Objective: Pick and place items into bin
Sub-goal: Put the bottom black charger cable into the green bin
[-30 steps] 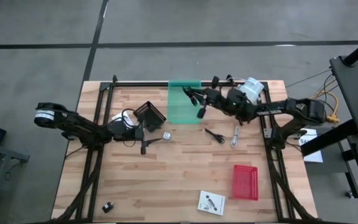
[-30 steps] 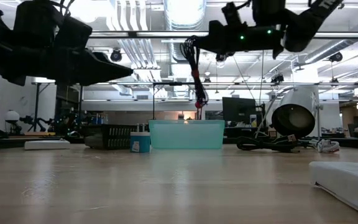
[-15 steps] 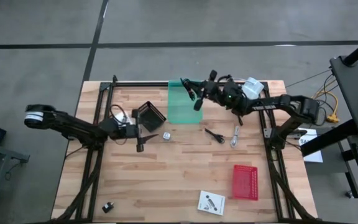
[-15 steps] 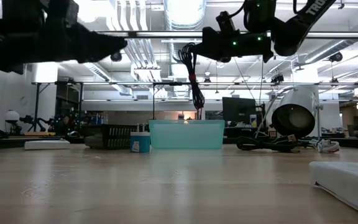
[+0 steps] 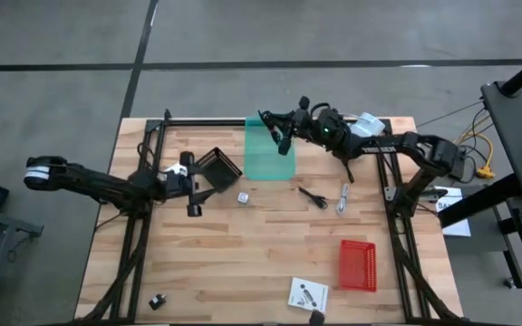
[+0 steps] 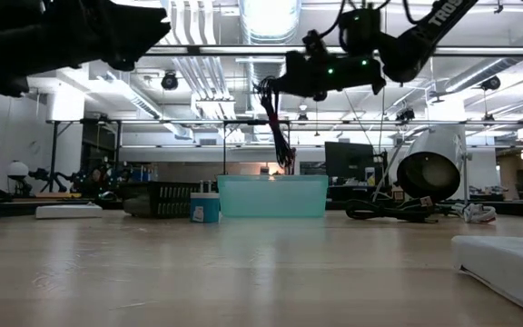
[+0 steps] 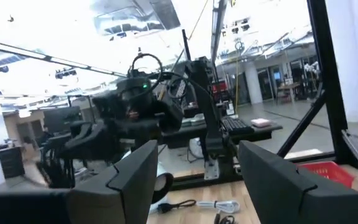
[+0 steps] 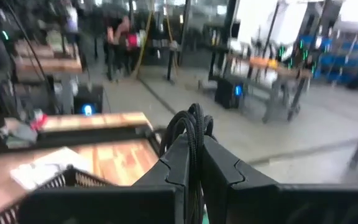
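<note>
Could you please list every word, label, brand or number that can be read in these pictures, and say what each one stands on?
"TRO": white letters on the right arm in the low view, cut off at the picture's edge.
Flat white packet: dark print on it, too small to read.
White sheet beside the table's right edge: dark marks, too small to read.
Nothing else is legible.

cable (image 5: 282, 140) dangles over the bin (image 5: 268, 156), white cube (image 5: 242, 196) just in front, basket (image 5: 358, 265) off right
</note>
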